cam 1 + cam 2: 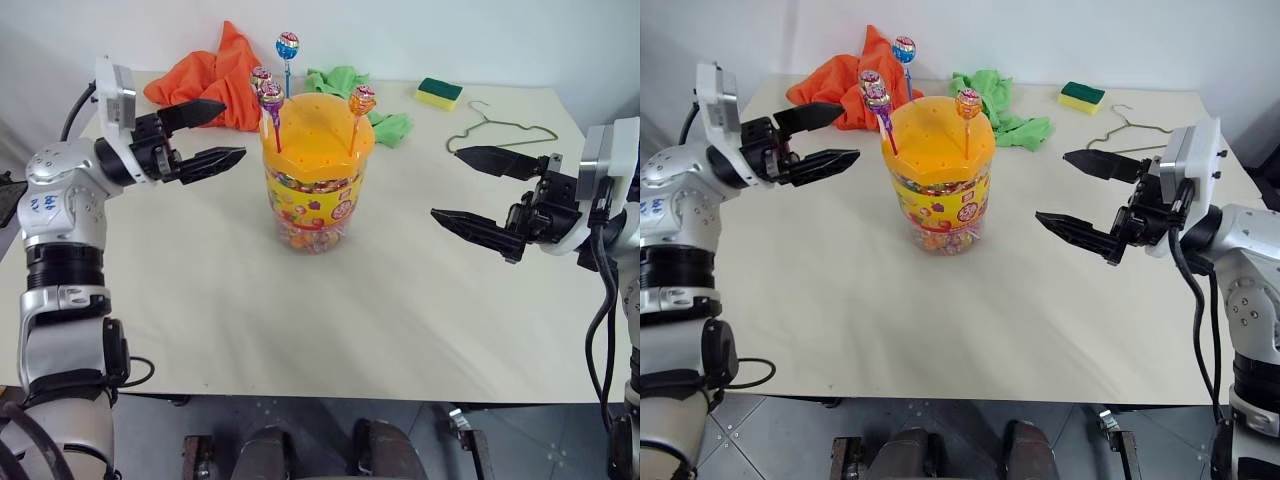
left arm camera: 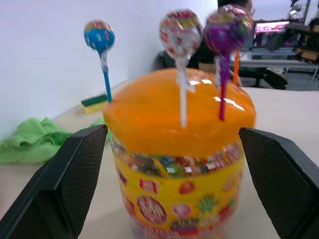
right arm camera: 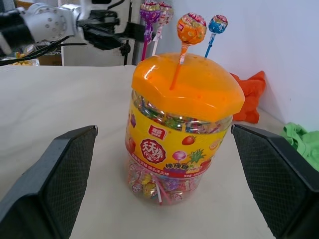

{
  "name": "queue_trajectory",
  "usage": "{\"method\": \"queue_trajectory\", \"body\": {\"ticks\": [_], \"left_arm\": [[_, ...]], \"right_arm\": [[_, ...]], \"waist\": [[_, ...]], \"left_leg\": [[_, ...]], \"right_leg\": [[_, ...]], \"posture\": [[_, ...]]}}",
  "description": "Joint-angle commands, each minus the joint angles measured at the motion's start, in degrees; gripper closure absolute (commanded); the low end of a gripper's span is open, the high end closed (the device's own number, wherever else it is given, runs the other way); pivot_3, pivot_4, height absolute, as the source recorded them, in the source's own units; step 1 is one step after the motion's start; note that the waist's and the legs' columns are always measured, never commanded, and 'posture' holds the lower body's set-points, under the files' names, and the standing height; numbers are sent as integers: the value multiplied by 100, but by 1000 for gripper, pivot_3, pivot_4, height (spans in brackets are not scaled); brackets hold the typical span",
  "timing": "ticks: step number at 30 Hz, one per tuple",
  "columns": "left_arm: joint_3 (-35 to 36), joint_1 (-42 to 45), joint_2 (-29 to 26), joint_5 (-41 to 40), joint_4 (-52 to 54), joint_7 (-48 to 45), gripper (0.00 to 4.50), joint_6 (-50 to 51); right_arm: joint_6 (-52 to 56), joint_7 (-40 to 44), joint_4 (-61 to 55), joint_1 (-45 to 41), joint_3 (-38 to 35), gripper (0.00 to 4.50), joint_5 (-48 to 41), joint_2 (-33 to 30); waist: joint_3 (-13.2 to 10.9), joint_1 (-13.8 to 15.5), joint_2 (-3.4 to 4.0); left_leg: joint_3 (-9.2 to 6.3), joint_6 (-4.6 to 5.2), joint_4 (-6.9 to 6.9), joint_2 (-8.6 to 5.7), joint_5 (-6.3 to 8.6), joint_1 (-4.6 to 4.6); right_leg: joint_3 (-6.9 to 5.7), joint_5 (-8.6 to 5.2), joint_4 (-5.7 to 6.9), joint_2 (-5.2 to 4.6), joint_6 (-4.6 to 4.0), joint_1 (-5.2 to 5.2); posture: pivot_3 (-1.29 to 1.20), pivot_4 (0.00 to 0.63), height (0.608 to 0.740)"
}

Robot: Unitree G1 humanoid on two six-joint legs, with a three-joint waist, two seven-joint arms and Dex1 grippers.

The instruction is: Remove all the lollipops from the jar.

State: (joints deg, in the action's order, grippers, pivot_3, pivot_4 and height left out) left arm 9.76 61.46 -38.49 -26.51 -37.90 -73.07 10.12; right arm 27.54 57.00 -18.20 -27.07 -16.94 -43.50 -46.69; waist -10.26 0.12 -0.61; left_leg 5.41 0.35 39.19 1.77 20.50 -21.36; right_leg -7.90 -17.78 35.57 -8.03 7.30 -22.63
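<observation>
Jar (image 1: 314,190) mid table (image 1: 300,330); lollipops (image 1: 362,100) in lid.

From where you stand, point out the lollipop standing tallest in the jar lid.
The blue-red lollipop on the blue stick, at the lid's far edge; the two purple-pink ones and the orange-yellow one sit lower.

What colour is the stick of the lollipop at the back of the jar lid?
Blue, under a blue-and-red wrapped lollipop; clearest in the left wrist view.

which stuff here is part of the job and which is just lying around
Job: jar; four lollipops in its lid: blue-red, two purple-pink, orange-yellow.
Lying about: orange cloth, green cloth, sponge, wire hanger.
</observation>
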Motion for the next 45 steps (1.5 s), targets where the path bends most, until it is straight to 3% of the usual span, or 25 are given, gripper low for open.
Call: {"method": "queue_trajectory", "body": {"ticks": [1,6,9,20,22,28,34,40,45], "left_arm": [[-43,468,91,140,-420,-200,0,-284],[-124,861,280,317,-1009,-492,0,-529],[-97,1002,380,418,-1314,-528,581,-902],[-68,1341,515,681,-1938,-597,4030,-1240],[-37,1365,525,663,-1934,-619,4464,-1242],[226,1591,455,439,-1765,-720,4464,-1005],[504,2016,149,479,-1712,14,4464,-759],[6,2042,-579,1326,-1538,1493,4464,641],[-366,1343,-1219,2013,-827,2531,4464,2142]], "right_arm": [[-29,-128,-326,134,-321,6,-127,-83],[-35,-218,-460,329,-407,6,-120,-103],[-32,-294,-514,357,-431,0,-146,-101],[-49,-434,-574,343,-404,0,-151,-103],[-55,-440,-562,327,-393,0,-147,-101],[-72,-449,-495,197,-335,0,-122,-90],[-78,-375,-399,92,-301,0,-102,-109],[-82,-50,-205,6,-311,0,-196,-146],[-94,296,5,-13,-275,0,-207,-193]], "waist": [[-1,3,-1],[-1,-11,-2],[-1,-14,-2],[-1,-3,-3],[-1,-5,-3],[-3,-10,-5],[-3,-26,-5],[-3,-32,-5],[-3,-34,-5]], "left_leg": [[0,0,0,0,0,0],[-1,0,0,0,0,-2],[0,0,0,0,0,-2],[-1,1,3,0,0,-4],[-2,1,4,0,0,-4],[-3,1,5,0,0,-10],[-5,1,6,0,0,-10],[-5,1,4,0,0,-7],[-5,1,4,0,0,-6]], "right_leg": [[-1,0,1,0,0,0],[-1,0,1,0,0,-1],[-1,0,1,0,0,-2],[-1,0,3,0,1,-3],[-1,0,3,0,1,-3],[-2,1,3,0,1,-6],[-3,0,5,0,1,-8],[-1,0,10,0,1,-9],[1,1,11,0,1,-10]], "posture": [[0,150,740],[0,150,740],[0,150,740],[0,150,740],[0,150,740],[0,150,740],[0,150,740],[0,150,740],[0,150,740]]}}
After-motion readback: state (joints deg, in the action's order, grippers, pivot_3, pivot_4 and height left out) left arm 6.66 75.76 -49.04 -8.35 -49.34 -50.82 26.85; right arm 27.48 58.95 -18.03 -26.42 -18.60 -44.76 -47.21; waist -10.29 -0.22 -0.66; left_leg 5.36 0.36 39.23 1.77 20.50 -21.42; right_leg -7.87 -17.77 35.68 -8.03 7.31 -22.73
